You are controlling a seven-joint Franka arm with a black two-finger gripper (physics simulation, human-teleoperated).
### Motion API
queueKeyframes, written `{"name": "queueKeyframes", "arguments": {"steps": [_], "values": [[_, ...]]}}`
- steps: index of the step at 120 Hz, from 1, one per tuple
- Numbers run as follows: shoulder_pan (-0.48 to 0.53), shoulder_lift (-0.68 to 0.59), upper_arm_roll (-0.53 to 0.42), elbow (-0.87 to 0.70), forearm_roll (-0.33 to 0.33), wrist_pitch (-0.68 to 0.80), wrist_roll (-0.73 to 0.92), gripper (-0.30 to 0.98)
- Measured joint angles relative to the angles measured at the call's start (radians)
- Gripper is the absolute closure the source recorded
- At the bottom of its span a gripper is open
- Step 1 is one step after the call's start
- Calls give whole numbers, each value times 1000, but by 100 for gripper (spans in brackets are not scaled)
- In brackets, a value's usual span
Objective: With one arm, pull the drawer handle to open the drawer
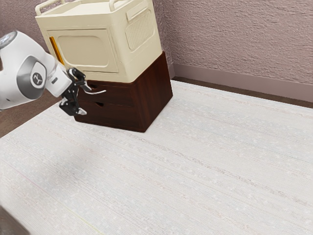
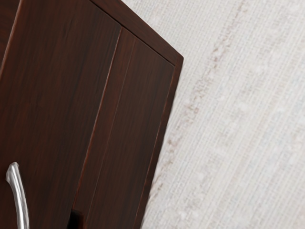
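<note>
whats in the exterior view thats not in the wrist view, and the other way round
Exterior view: the cream box on top, the orange strip, the textured wall, the white arm and the gripper, fingers apart.

Wrist view: close detail of the bulbous handle end.

Both: the curved handle, dark drawer unit and pale surface.
</note>
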Motion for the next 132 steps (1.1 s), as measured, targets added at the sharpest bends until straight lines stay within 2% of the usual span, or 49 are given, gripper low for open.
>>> {"name": "queueKeyframes", "arguments": {"steps": [78, 94, 113, 127, 132], "values": [[-33, 98, 32, 103, 33, -8, -11, 0], [-46, 130, 33, 150, 96, -29, -28, 0], [-107, 148, 126, 156, 121, -42, -46, 0], [-128, 156, 147, 159, 122, -46, -56, -11], [-132, 160, 149, 168, 120, -47, -59, -10]]}}
